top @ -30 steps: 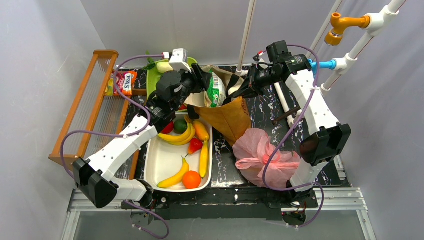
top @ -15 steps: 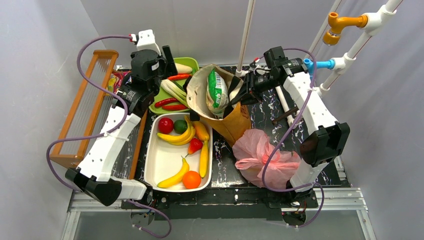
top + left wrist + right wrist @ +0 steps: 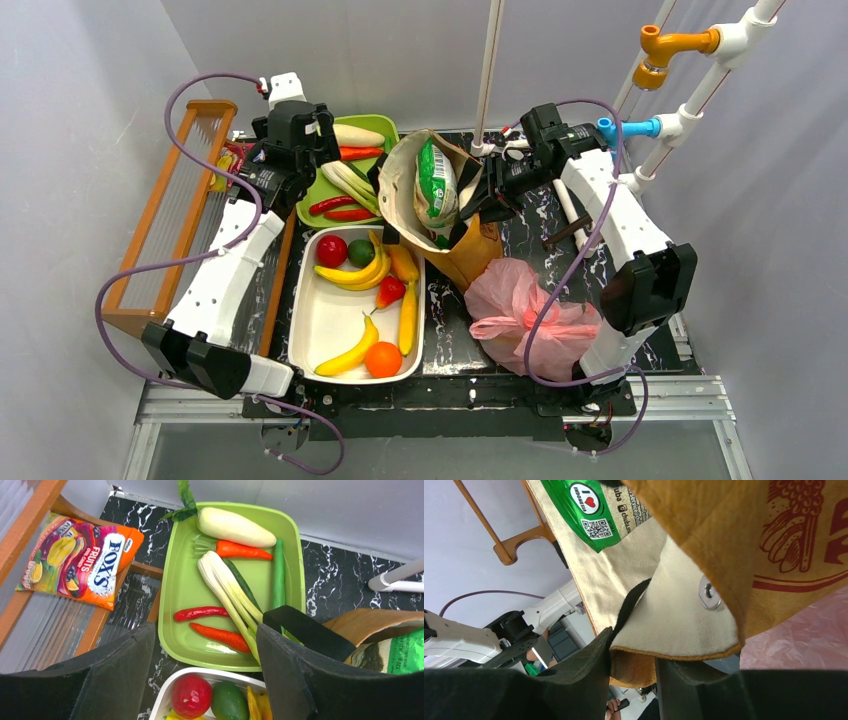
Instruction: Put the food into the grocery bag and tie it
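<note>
A black marble-patterned table fills the middle of the overhead view. Directly on it are a green tray at upper centre, a white tray just below it, a brown paper bag at centre and a pink grocery bag at lower right. A wooden rack runs along its left edge.

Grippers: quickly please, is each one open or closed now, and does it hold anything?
Left gripper: open, holding nothing.
Right gripper: open; the rim of the brown paper bag lies between its jaws, apparently not pinched.
</note>
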{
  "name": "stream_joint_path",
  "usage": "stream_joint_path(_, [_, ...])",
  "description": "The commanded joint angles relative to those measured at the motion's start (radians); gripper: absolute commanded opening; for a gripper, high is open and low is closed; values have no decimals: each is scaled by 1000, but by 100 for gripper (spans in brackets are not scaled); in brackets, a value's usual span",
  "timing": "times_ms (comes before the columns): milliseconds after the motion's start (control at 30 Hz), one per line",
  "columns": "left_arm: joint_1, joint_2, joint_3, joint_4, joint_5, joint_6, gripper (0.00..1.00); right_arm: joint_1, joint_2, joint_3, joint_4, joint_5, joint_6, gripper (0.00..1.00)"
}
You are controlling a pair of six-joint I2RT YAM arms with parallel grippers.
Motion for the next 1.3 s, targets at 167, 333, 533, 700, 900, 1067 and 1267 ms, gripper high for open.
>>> stream_joint_path(167, [25, -43, -49, -24, -12, -26, 73, 35, -38, 13, -34, 67, -25, 43])
stream_joint_path(333, [32, -62, -91, -39, -3, -55, 73, 63, -13, 32, -58, 104, -54, 42])
stream_joint_path(533, [32, -91, -135, -36, 22, -76, 73, 63, 98, 223, -200, 199, -145, 41])
stream_joint_path(700, [32, -124, -187, -35, 28, -92, 73, 63, 151, 383, -260, 266, -148, 44])
stream_joint_path(900, [32, -163, -242, -34, 34, -105, 73, 60, 188, 501, -342, 395, -151, 51])
stream_joint_path(1067, [32, -176, -268, -35, 42, -117, 73, 55, 177, 502, -330, 369, -138, 51])
stream_joint_path(1267, [31, -168, -269, -32, 60, -128, 73, 80, 202, 563, -355, 427, -147, 51])
